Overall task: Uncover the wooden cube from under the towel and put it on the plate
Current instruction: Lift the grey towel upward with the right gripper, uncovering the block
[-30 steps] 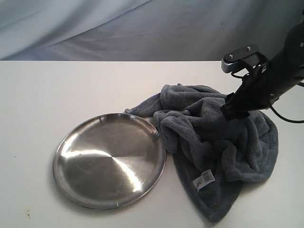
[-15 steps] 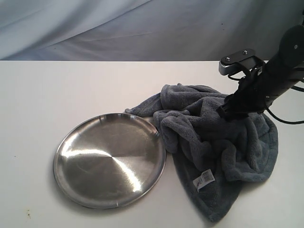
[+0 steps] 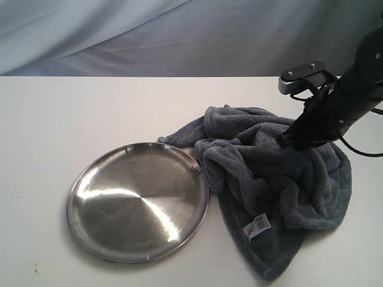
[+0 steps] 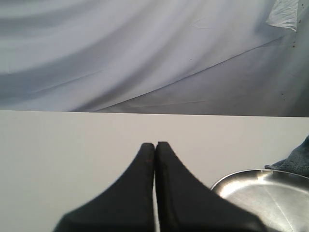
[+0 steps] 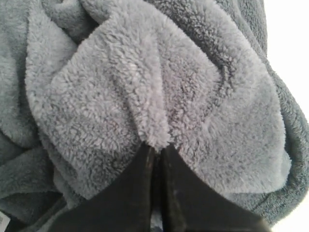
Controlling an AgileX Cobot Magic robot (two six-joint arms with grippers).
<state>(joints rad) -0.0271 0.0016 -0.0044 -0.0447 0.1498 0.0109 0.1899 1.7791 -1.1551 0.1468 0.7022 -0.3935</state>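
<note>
The dark grey towel (image 3: 269, 179) lies bunched on the table to the right of the steel plate (image 3: 137, 200), one corner overlapping the plate's rim. My right gripper (image 3: 287, 139) is shut on a fold of the towel (image 5: 154, 101) near its top right part; in the right wrist view the black fingers (image 5: 140, 193) pinch a ridge of fleece. The wooden cube is hidden. My left gripper (image 4: 155, 145) is shut and empty, hovering over bare table beside the plate (image 4: 263, 198); it is outside the exterior view.
A white label (image 3: 258, 226) sticks out of the towel near the front. The white table (image 3: 90, 113) ends at a grey draped backdrop (image 3: 179, 36) behind. Cables hang by the right arm (image 3: 353, 89).
The right arm shifted slightly left and back to the right and its gripper closed on the towel fold; the towel is not lifted yet. Plate unmoved.
</note>
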